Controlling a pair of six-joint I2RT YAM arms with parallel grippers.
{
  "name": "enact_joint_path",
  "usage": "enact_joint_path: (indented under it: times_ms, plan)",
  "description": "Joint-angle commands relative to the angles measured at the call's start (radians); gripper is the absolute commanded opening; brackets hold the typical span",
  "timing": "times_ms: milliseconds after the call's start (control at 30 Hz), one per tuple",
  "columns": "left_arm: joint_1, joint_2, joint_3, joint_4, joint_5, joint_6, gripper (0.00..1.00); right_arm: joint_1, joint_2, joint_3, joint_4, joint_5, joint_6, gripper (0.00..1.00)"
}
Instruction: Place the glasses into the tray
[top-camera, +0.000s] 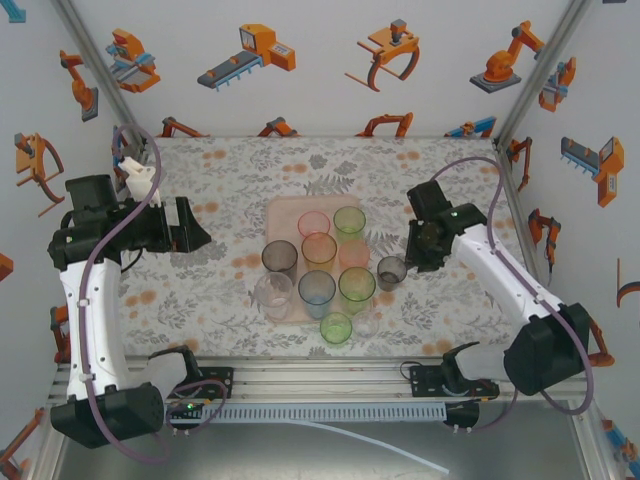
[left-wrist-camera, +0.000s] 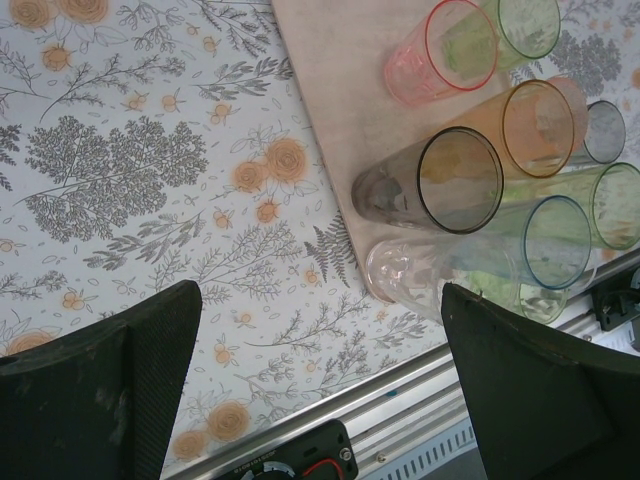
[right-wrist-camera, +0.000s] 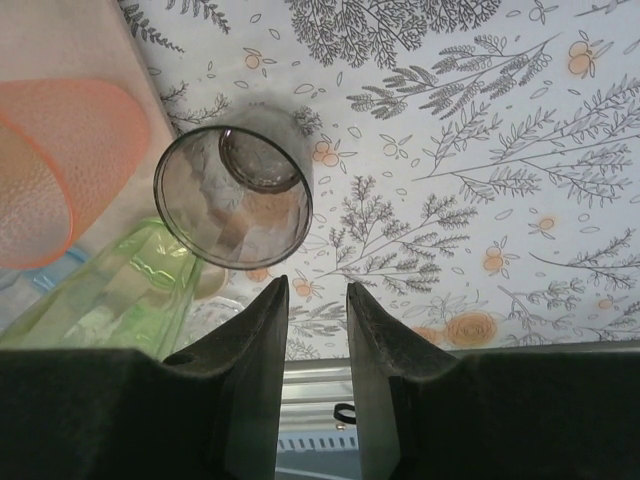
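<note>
1. Our right pincer (right-wrist-camera: 316, 292) is nearly closed. There is just a thin gap between its two fingers, and nothing is in that gap. It holds nothing and touches nothing.
2. Just past its tips stands a small grey glass (right-wrist-camera: 235, 195). It is upright, mouth up, on the flowery counter (right-wrist-camera: 480, 150). It is just beside the edge of the tray (right-wrist-camera: 60, 40), not in it.
3. So we think the step in hand is picking up this grey glass. It is not gripped yet.
4. The gap is much thinner than the glass. For the next move we must open wider to go round it. Or we could slip one finger inside the rim and pinch the wall. Then we lift it and carry it over to the tray.
5. Most of the other glasses (top-camera: 319, 248) stand close together on the tray. We need a bare spot, and we must not bump them. The far left corner looks bare.
6. A green glass (top-camera: 336, 327) and a little clear glass (top-camera: 366, 322) stand at the near edge. They look to be off the tray too.
7. Our left pincer (left-wrist-camera: 320, 300) is wide open and empty. It hangs over the counter left of the tray.
</note>
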Motion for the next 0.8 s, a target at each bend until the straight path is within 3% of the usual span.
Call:
enact_joint_path:
  times_ms: [0,767]
  plan:
    - [-0.005,-0.016,-0.004,-0.013,0.004,0.004,0.97,-0.014,0.015,-0.014,0.061,-0.003,-0.005,0.32]
    - [0.007,-0.033,-0.023,-0.006,0.009,0.0,0.97,-0.021,0.14,-0.095,0.148,-0.003,-0.021,0.3]
